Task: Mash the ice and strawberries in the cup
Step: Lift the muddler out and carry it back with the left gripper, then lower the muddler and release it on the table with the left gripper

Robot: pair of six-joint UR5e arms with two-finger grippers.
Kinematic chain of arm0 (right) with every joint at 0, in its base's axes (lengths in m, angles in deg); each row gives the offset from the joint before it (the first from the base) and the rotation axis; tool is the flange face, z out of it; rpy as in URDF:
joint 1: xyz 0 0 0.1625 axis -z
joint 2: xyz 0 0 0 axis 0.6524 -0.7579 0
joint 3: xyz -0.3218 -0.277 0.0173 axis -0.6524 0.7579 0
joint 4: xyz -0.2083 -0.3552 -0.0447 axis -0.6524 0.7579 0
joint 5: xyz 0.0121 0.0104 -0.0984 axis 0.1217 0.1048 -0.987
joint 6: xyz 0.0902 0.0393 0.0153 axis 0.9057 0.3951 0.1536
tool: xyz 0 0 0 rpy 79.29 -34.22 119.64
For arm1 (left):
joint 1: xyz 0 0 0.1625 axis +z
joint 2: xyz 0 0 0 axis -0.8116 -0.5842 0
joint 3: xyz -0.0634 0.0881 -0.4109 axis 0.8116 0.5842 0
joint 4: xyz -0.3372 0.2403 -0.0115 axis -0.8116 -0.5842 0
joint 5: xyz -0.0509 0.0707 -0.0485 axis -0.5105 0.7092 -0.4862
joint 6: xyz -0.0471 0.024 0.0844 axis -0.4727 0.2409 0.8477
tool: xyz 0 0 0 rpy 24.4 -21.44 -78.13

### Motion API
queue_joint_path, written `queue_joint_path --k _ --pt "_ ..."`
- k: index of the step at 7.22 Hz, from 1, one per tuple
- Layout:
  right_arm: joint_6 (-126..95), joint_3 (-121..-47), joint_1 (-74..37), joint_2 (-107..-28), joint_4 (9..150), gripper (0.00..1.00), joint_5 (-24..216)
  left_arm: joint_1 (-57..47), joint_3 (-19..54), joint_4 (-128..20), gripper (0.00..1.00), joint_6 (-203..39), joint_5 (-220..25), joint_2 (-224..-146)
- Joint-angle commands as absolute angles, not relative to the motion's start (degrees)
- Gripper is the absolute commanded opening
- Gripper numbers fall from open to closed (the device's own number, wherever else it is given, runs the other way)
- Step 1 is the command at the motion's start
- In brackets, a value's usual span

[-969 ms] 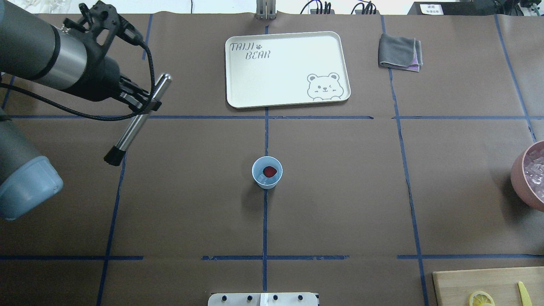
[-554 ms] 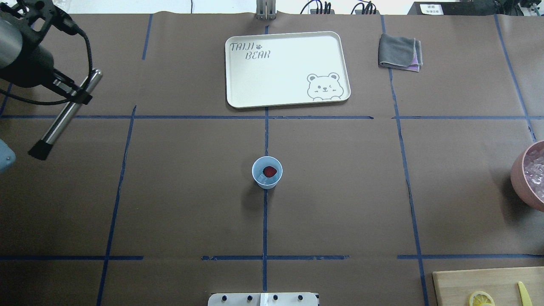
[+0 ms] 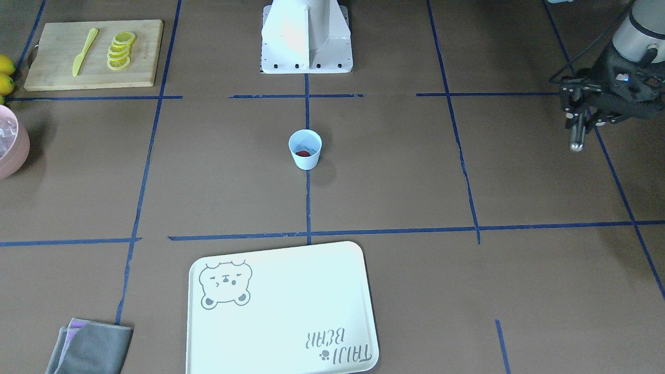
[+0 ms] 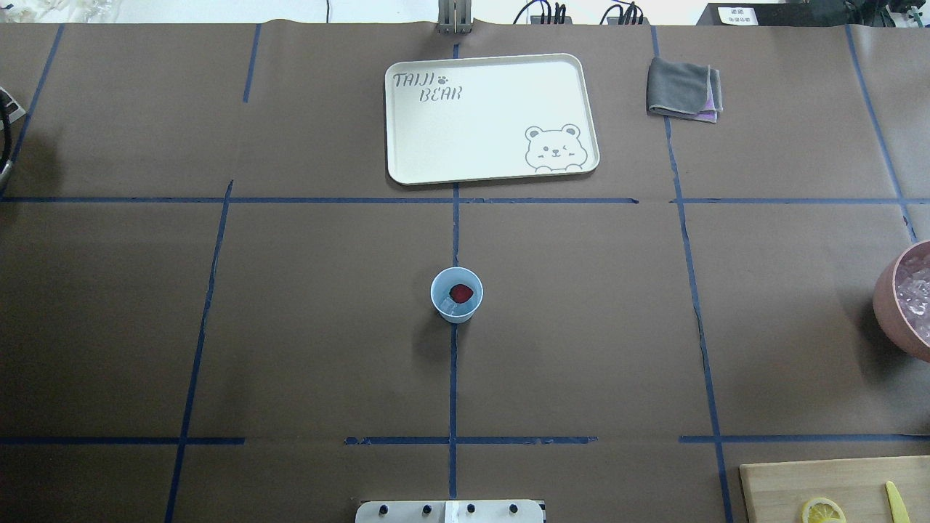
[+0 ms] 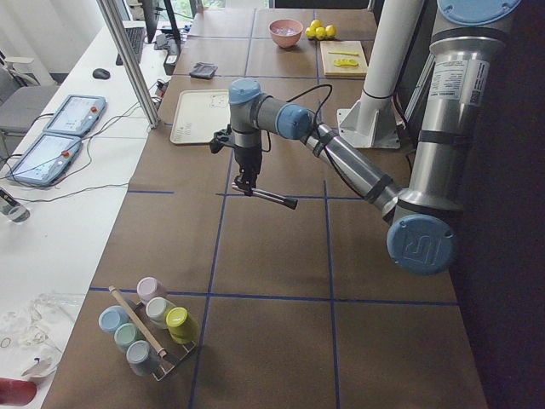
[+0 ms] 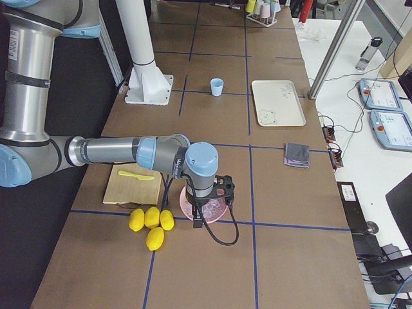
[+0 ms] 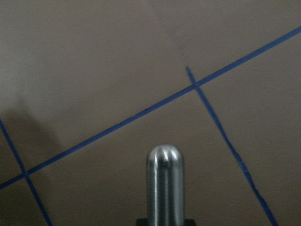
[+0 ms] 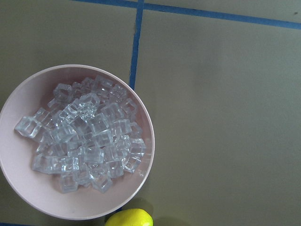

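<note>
The pale-blue cup (image 4: 456,294) stands upright at the table's middle, also seen in the front view (image 3: 305,149). A red strawberry (image 4: 461,293) and a clear ice cube (image 4: 453,309) lie inside it. My left gripper (image 3: 578,123) is far off at the table's left side, shut on a metal muddler (image 5: 272,198) held above the table; its rounded steel end shows in the left wrist view (image 7: 164,181). My right gripper (image 6: 207,205) hangs over the pink bowl (image 8: 141,179) of ice cubes (image 8: 84,136); I cannot tell whether it is open or shut.
A white bear tray (image 4: 491,116) and a folded grey cloth (image 4: 684,89) lie at the far side. A cutting board (image 3: 93,53) holds lemon slices (image 3: 120,50) and a yellow knife. Whole lemons (image 6: 150,222) lie by the bowl. A rack of cups (image 5: 149,324) stands at the left end.
My left arm has swung to the left with the muddler and has left the overhead view. The cup and its contents have not moved.
</note>
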State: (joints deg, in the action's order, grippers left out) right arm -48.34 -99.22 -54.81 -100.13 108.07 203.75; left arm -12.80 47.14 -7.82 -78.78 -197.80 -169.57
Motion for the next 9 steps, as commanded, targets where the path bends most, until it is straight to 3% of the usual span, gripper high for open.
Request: queue_joint_path --k 1,9 --pt "-48.3 -99.2 -54.8 -100.1 107.9 0.99 203.7 -13.1 46.3 -11.8 0.0 -82.4 -197.8 -163.7" --pt "-48.4 -99.6 -54.8 -100.2 107.9 0.99 203.7 -12.5 19.1 -42.3 0.02 -91.3 -198.0 -161.7"
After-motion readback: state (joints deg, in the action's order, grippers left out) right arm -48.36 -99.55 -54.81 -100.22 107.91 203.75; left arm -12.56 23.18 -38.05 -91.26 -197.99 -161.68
